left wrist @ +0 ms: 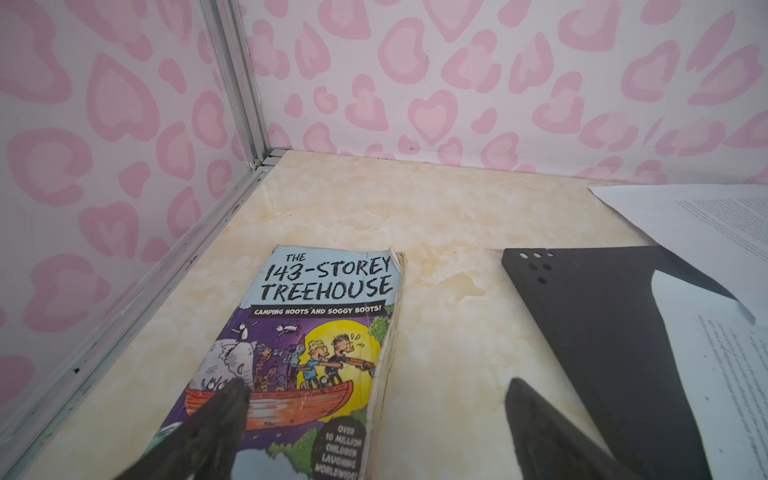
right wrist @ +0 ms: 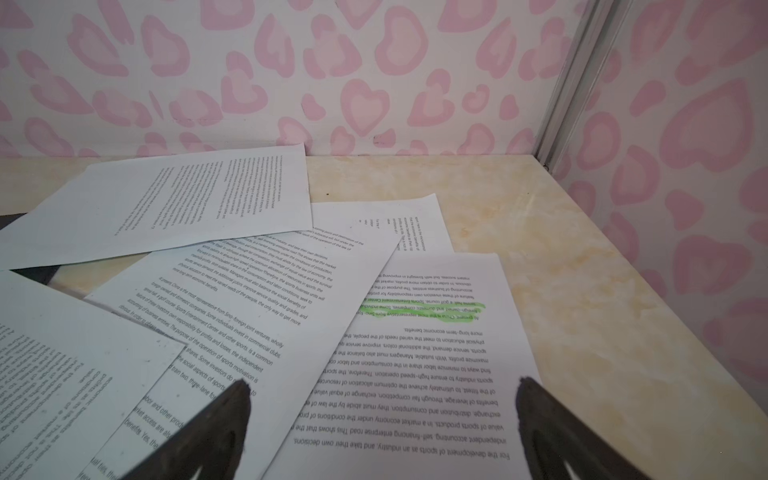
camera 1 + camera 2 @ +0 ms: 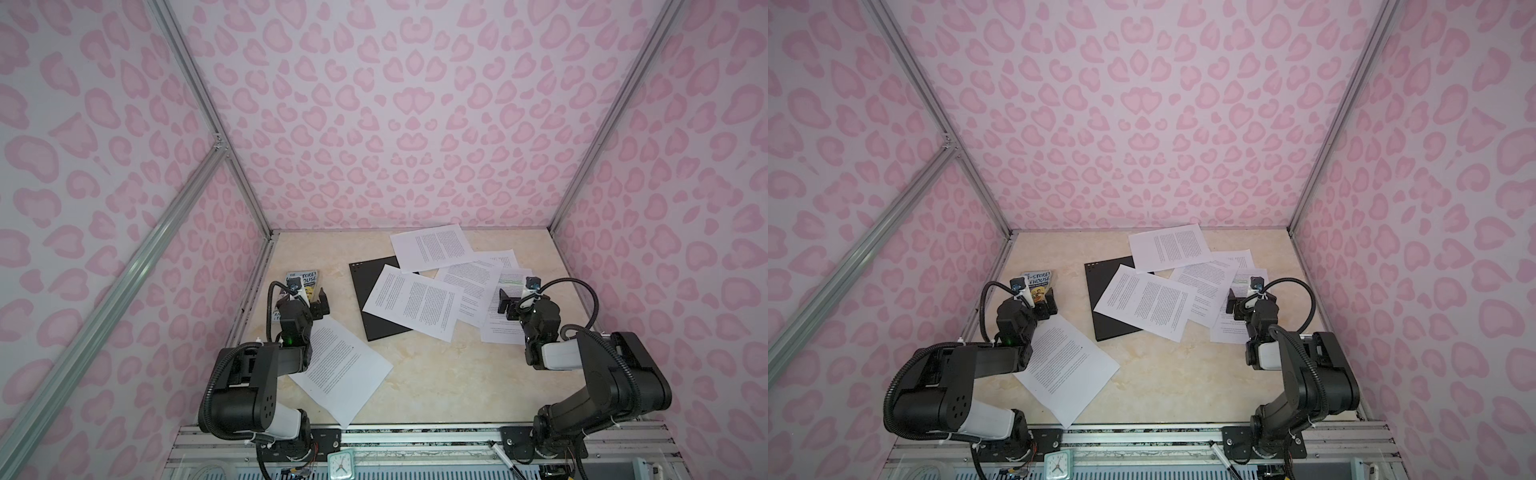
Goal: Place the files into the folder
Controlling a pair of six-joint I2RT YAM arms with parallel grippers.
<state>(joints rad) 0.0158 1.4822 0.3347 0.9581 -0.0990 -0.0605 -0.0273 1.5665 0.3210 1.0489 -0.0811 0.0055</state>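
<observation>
Files (image 3: 419, 303) loose, text-printed | book (image 1: 324, 282) reads "143-STOREY TREEHOUSE" | left pincer (image 1: 378, 386), right pincer (image 2: 384, 384) agape, empty

Soft even light, blurry fingertips (image 1: 224, 415)

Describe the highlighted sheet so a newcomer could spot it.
On the marble-look table, go to the fan of overlapping white printed sheets at the far right. The wanted sheet lies nearest the right wall, below the open right gripper. Alone among its neighbours it bears a green highlighted line.
</observation>
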